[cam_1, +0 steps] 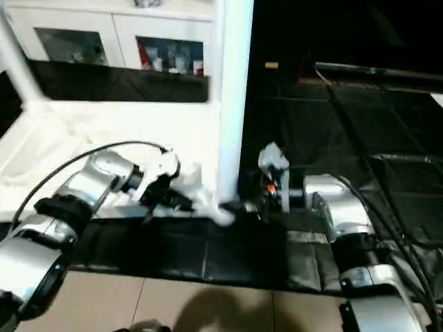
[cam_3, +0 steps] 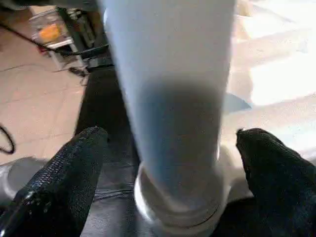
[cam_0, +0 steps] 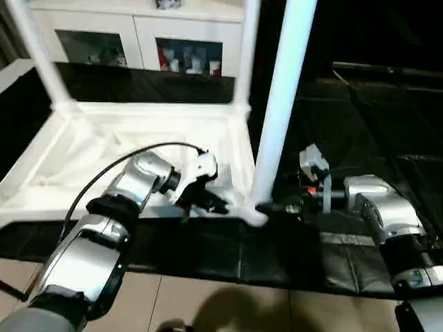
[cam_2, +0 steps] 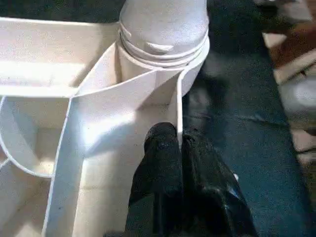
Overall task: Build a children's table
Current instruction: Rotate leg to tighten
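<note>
The children's table lies upside down on a black mat, its ribbed white underside [cam_0: 138, 149] facing up. Three white legs stand in corner sockets: far left [cam_0: 38, 55], far right [cam_0: 247, 48] and near right [cam_0: 284, 97]. My left gripper [cam_0: 208, 202] is shut on the top's thin rim wall [cam_2: 177, 103], just beside the near-right socket [cam_2: 163, 44]. My right gripper [cam_0: 273, 207] is open around the base of the near-right leg [cam_3: 173, 74]. Its black fingers [cam_3: 74, 163] stand apart on either side of the leg, with a gap on each side.
A white cabinet with glass doors [cam_0: 138, 41] stands behind the table. The black mat [cam_0: 208, 249] runs to the right under my right arm, with tan floor tiles [cam_0: 208, 304] at the front. A black cable [cam_0: 111, 166] arcs over my left forearm.
</note>
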